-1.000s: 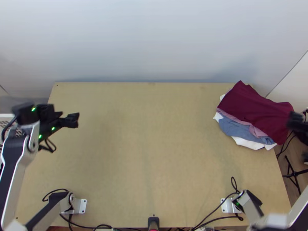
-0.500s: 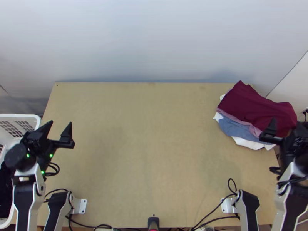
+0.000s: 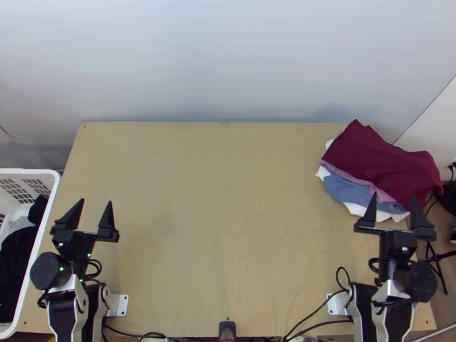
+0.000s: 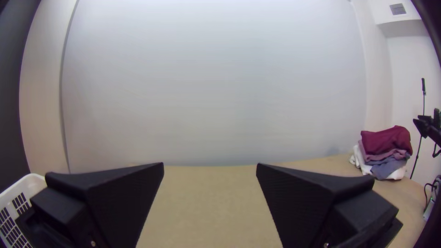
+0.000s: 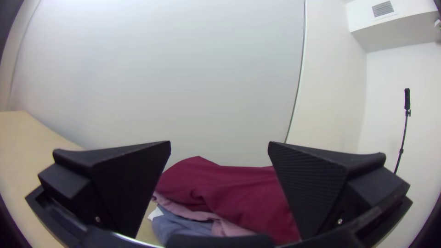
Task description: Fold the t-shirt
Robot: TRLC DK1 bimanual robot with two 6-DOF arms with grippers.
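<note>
A maroon cloth [image 3: 382,162] lies on top of a stack of garments at the table's far right, over pink, blue and white ones. The same maroon cloth [image 5: 229,193] is in the right wrist view, beyond the fingers. My right gripper [image 3: 393,208] stands open just on the near side of the stack; its fingers are wide apart in the right wrist view [image 5: 219,151]. Over the table's left side my left gripper [image 3: 94,211] is open with nothing between its fingers, and so is the left gripper [image 4: 210,170] in the left wrist view.
A white laundry basket [image 3: 48,228] with dark and grey cloth inside stands at the table's left edge. The wooden table [image 3: 216,216] stretches between the arms. Black cables [image 3: 319,313] run along its near edge. A pale wall panel [image 3: 228,57] rises behind.
Both arms have drawn back toward their bases. The left gripper has turned to point up the picture, and the right one has come in from the right edge. The garment stack has stayed put.
</note>
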